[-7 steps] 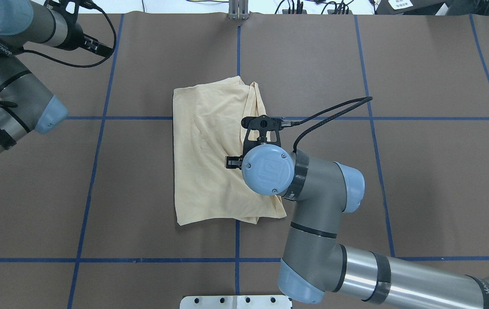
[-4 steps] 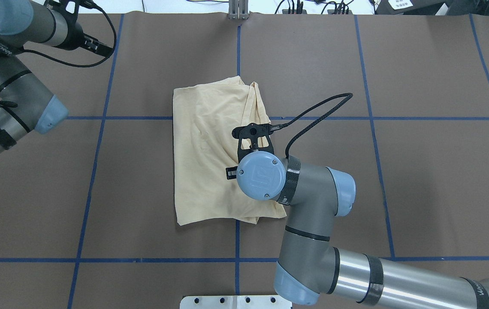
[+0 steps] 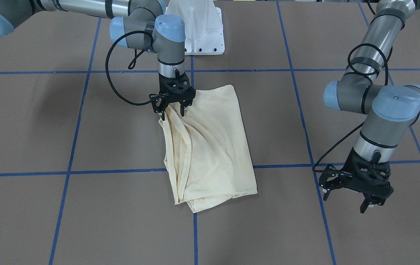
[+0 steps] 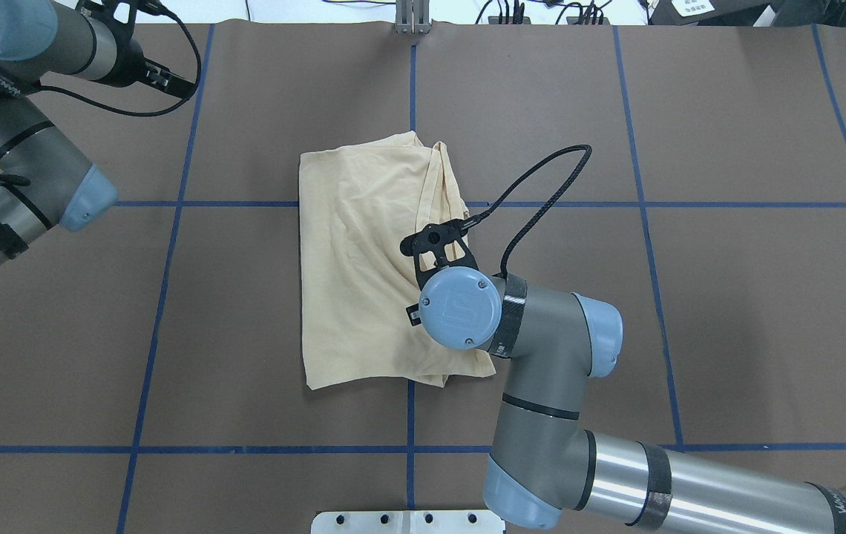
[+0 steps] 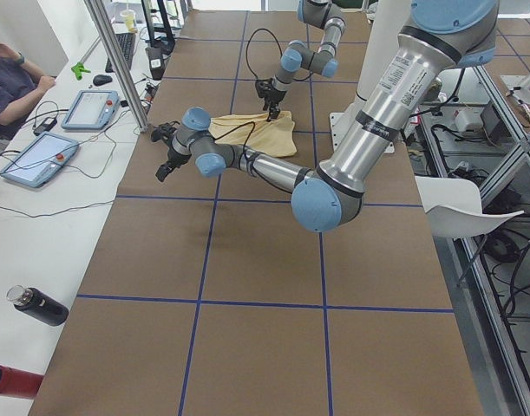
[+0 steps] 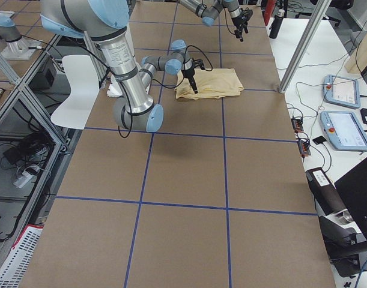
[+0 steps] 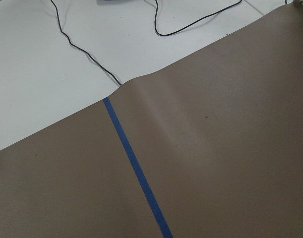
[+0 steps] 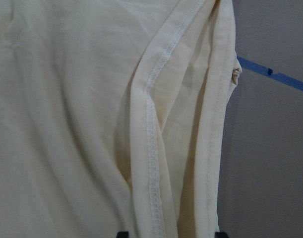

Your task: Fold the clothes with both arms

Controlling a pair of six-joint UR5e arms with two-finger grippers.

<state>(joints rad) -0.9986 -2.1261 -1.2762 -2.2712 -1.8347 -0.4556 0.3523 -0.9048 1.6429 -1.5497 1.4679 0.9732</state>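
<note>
Two pincers stand open: the right pincer (image 3: 173, 112) astride the bunched edge of the cream T-shirt (image 4: 356, 282), folded narrow on the worktop (image 4: 690, 297); the left pincer (image 3: 345, 200) idle, well apart; a crosswise fold apparently remains.

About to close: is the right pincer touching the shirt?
Cannot tell. In the front view the right pincer straddles the shirt edge; any gap is hidden.
</note>
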